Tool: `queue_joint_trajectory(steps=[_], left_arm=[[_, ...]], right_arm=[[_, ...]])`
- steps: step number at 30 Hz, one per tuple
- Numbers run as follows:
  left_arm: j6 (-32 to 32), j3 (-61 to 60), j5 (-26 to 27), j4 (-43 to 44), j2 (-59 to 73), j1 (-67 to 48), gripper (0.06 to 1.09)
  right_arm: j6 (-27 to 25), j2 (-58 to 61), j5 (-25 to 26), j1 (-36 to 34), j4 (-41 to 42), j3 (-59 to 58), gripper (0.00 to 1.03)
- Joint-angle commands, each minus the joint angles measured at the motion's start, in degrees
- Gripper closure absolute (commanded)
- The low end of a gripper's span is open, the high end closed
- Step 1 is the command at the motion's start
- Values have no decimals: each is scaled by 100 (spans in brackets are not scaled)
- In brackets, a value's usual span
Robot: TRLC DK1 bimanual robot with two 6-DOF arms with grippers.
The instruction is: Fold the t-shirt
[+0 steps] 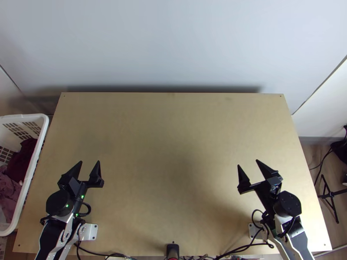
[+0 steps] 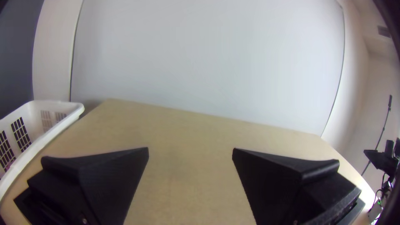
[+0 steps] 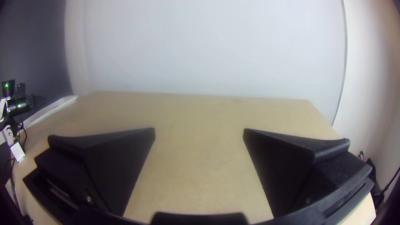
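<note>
My left gripper (image 1: 90, 162) stands open over the left part of the table, with nothing between its fingers. In the left wrist view, the left gripper (image 2: 190, 151) has its two black fingers wide apart above bare wood. Over the table's right part my right gripper (image 1: 247, 163) is open and holds nothing. The right wrist view shows the right gripper (image 3: 199, 131) with its fingers spread. Dark red cloth (image 1: 24, 160) and mauve cloth (image 1: 9, 190) lie bunched in the white basket (image 1: 32, 167) beyond the table's left edge; whether either is a t-shirt I cannot tell.
The light wooden table (image 1: 173, 138) lies between the arms, with a pale wall (image 1: 173, 43) behind its far edge. Black cables (image 1: 243, 248) run along the near edge, by a small black device (image 1: 172, 250). A black stand (image 1: 330, 197) is on the floor at the right.
</note>
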Motion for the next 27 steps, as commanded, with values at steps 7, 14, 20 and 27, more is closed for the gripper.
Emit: queue_joint_trajectory(steps=[7,14,20,27], left_arm=[[55,-14,-27,-48,82,173,11],[20,-14,-53,-39,12,402,11],[64,-14,-53,-30,3,534,11],[-279,-14,-71,-91,12,639,11]], right_arm=[[-130,5,12,-71,38,0,4],[-236,5,39,-167,56,8,5],[-236,-3,39,-273,21,8,5],[-183,14,39,-501,12,0,5]])
